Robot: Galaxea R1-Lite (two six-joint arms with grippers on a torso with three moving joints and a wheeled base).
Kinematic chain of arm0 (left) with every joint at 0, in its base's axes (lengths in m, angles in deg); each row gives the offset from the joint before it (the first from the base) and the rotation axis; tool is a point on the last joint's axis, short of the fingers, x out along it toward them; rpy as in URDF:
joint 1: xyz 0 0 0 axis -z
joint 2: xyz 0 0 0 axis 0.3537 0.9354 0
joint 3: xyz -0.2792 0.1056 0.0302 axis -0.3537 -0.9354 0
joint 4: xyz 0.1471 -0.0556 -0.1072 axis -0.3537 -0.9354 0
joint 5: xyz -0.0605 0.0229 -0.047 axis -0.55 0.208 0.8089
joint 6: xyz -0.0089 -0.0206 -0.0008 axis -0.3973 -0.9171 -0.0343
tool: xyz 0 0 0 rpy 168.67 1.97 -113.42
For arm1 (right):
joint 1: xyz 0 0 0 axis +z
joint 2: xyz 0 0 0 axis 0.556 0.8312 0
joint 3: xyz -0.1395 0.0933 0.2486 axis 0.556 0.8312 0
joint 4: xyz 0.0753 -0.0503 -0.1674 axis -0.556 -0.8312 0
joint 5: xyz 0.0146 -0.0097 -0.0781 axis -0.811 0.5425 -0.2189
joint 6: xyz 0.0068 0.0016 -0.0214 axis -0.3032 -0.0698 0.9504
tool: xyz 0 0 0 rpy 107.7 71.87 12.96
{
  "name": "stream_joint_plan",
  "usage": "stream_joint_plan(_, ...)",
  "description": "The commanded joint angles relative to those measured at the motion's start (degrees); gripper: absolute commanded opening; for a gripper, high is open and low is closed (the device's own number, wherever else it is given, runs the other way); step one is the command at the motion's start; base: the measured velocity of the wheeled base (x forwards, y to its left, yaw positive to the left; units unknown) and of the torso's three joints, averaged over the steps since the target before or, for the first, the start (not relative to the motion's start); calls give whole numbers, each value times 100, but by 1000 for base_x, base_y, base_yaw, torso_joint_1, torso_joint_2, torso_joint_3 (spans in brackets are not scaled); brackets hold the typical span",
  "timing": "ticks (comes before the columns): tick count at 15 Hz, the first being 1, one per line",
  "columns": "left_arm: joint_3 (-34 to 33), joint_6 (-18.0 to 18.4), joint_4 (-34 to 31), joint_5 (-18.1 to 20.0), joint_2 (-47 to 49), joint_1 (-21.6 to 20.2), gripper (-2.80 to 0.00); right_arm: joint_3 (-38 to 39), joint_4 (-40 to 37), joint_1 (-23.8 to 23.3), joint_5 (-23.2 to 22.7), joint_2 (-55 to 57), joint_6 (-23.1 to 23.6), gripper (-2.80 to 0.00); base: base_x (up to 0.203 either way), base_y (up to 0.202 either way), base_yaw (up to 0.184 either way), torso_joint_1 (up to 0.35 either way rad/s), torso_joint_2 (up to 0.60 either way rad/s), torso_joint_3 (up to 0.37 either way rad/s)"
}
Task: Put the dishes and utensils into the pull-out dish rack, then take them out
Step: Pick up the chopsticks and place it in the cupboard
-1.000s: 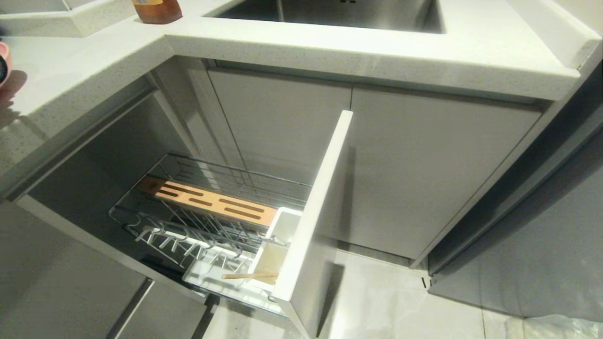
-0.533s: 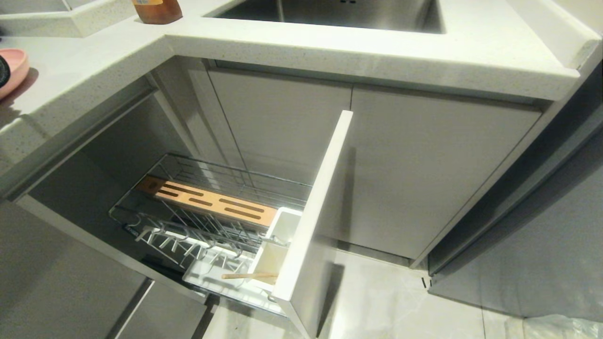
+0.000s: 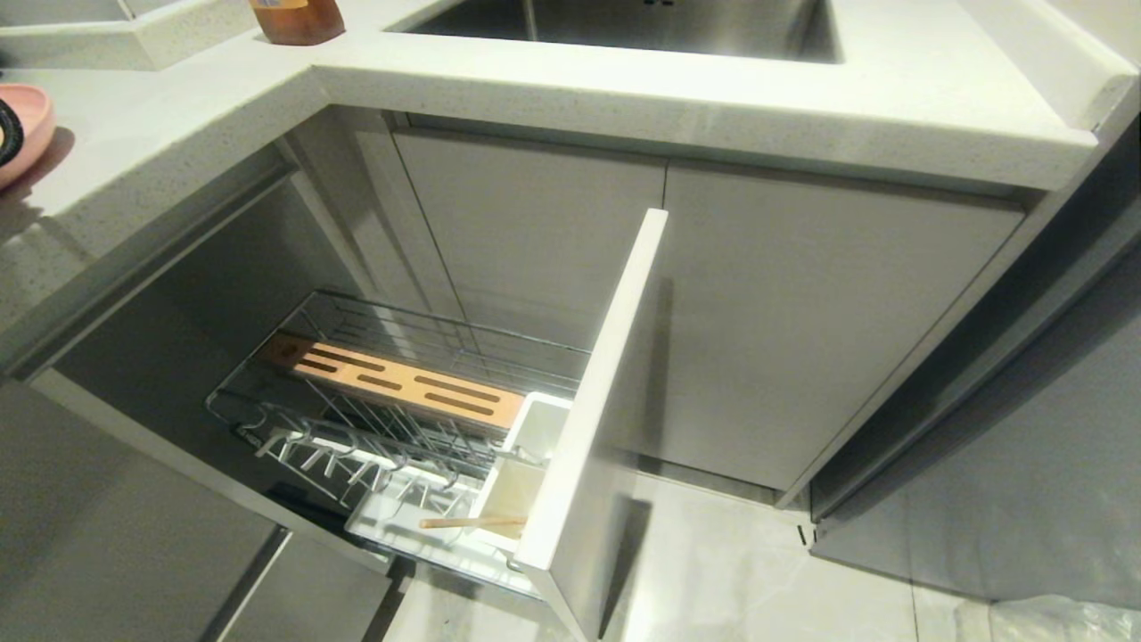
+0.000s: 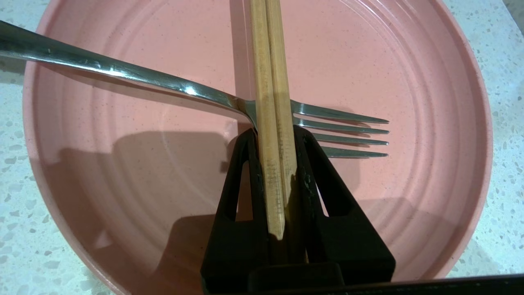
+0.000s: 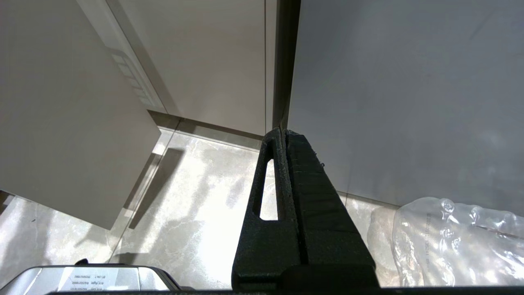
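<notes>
The pink plate (image 4: 409,82) lies on the speckled counter, and its rim also shows at the far left of the head view (image 3: 27,120). A steel fork (image 4: 123,71) lies across the plate. Over the plate, my left gripper (image 4: 273,133) is shut on the pair of wooden chopsticks (image 4: 270,61), which lie over the fork's neck. The pull-out dish rack (image 3: 392,321) stands open below the counter, with its white front panel (image 3: 606,374), slotted wood strip (image 3: 401,383) and white utensil cup (image 3: 544,428). A wooden stick (image 3: 472,522) lies low in the rack by the cup. My right gripper (image 5: 284,133) hangs shut and empty near the floor.
The counter's edge (image 3: 624,89) overhangs the rack, with a steel sink (image 3: 624,22) and an amber bottle (image 3: 299,18) on top. Grey cabinet doors stand behind the rack. A clear plastic bag (image 5: 458,241) lies on the tiled floor by the right arm.
At the head view's left edge more of the pink plate's rim shows than a second ago. The rack and its contents have not moved.
</notes>
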Motion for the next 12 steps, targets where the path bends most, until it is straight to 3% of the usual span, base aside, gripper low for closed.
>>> stream_joint_plan(1, 1, -22, -13, -35, -63, 38, -280, 0, -2, 0, -1, 2, 0, -280, 0, 0, 0, 0, 0, 0)
stream_joint_plan(10, 10, -31, 162, -1, -964, 84, -280, 0, -3, 0, 0, 2, 0, -280, 0, 0, 0, 0, 0, 0)
stream_joint_plan(12, -20, -34, 139, 105, -1350, 428, -280, 0, -6, 0, 4, 2, 0, -280, 0, 0, 0, 0, 0, 0)
